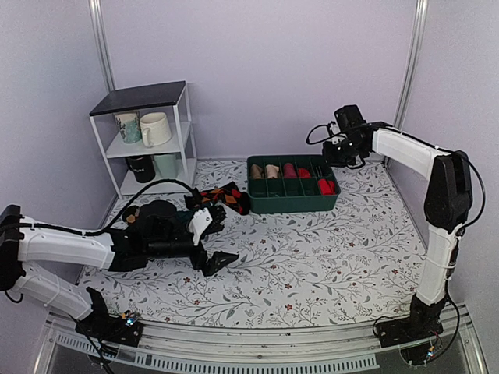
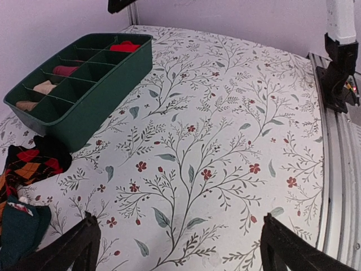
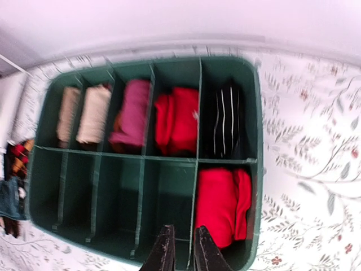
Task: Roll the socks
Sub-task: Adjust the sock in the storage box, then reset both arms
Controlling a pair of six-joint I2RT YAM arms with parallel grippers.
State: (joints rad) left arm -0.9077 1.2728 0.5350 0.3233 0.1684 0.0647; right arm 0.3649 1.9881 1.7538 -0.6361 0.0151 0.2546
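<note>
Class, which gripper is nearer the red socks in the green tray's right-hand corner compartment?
Right. The right gripper hovers above the red socks in the green tray; the left gripper sits low over the table, well left of the tray.

Soft, even, lavender-tinted light, shadows faint; the right wrist view is motion-blurred and bowed at its edges, the socks (image 3: 217, 203) an oversaturated red smear; other views are sharp

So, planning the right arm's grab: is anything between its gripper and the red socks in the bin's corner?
Nothing covers the red socks; the right gripper hangs over the divider beside them.
</note>
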